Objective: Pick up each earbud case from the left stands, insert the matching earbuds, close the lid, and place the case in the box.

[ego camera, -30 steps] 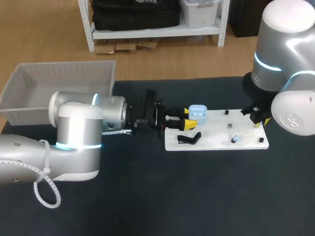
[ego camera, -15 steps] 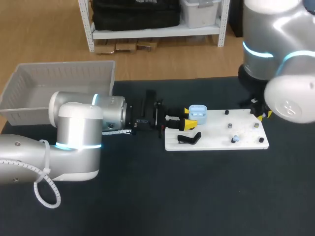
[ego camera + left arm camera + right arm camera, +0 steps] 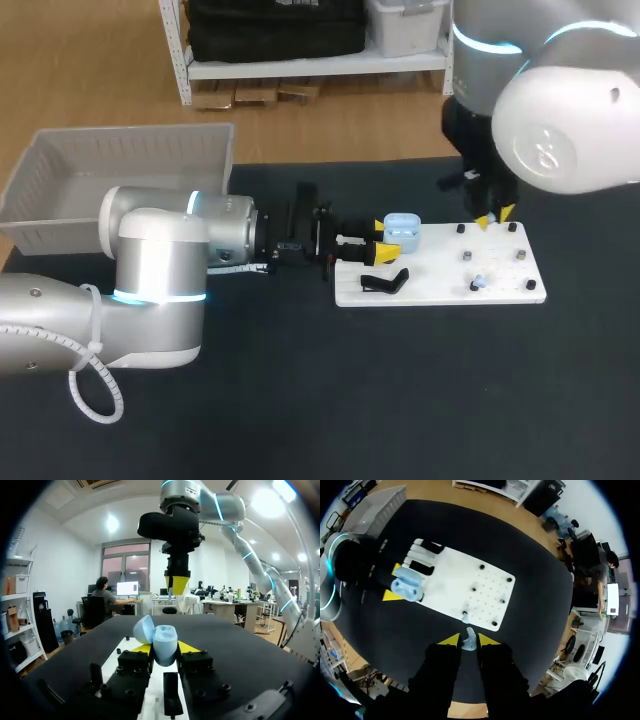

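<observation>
1. Left gripper [image 3: 377,252]: fingers clamped on the open blue earbud case [image 3: 402,229] at the left edge of the white board [image 3: 440,288].
2. Right gripper [image 3: 468,639]: fingertips pinching a blue earbud [image 3: 469,643], raised near the board's far edge.

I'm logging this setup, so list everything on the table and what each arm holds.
Table: one, black, under everything.
Board: one, white, right of the middle.
Case: one, light blue, lid open, at the board's left end.
Earbuds: two, light blue; one on the board, one in the right jaws.
Stand: one seen, black, board's front-left corner.
Pegs: several, dark, board's right half.
Box: one, grey, back left.
Left arm: grey, jaws shut on the case.
Right arm: grey, over the board's back edge, jaws shut on an earbud.
</observation>
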You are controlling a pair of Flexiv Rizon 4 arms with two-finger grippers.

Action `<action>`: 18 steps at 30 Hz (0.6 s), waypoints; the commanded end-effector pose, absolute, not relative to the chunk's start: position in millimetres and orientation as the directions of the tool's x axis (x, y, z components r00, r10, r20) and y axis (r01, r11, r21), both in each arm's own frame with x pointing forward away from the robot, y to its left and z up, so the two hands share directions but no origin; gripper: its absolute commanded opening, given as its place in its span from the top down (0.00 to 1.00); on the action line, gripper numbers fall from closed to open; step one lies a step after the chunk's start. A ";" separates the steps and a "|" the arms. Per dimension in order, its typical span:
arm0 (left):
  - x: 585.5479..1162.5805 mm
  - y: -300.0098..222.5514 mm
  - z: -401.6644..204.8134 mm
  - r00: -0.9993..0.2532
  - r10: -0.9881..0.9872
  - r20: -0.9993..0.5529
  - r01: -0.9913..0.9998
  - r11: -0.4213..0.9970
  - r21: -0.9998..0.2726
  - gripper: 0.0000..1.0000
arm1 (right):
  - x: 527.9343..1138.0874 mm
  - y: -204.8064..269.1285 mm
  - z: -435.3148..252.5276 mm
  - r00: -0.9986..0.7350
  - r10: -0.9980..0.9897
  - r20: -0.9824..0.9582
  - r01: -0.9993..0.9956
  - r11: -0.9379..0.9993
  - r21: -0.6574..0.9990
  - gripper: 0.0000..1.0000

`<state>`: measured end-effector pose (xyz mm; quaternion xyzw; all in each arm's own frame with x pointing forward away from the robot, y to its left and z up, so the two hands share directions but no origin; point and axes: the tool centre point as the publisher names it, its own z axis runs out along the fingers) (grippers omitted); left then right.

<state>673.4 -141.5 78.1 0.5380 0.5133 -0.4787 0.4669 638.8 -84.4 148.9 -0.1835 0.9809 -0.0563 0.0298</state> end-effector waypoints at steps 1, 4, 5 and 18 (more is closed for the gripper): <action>674.4 -141.7 77.5 0.015 0.105 -0.994 0.999 -0.039 0.010 1.00 | 628.7 -78.9 144.9 -0.927 -0.373 -0.051 -0.366 0.924 -0.111 1.00; 674.4 -141.7 77.5 0.015 0.105 -0.994 0.999 -0.039 0.010 1.00 | 627.3 -77.7 144.7 -0.924 -0.377 -0.054 -0.371 0.923 -0.106 1.00; 674.4 -141.7 77.5 0.015 0.105 -0.994 0.999 -0.039 0.010 1.00 | 627.3 -77.7 144.7 -0.924 -0.377 -0.054 -0.371 0.923 -0.106 1.00; 674.4 -141.7 77.5 0.015 0.105 -0.994 0.999 -0.039 0.010 1.00 | 627.3 -77.7 144.7 -0.924 -0.377 -0.054 -0.371 0.923 -0.106 1.00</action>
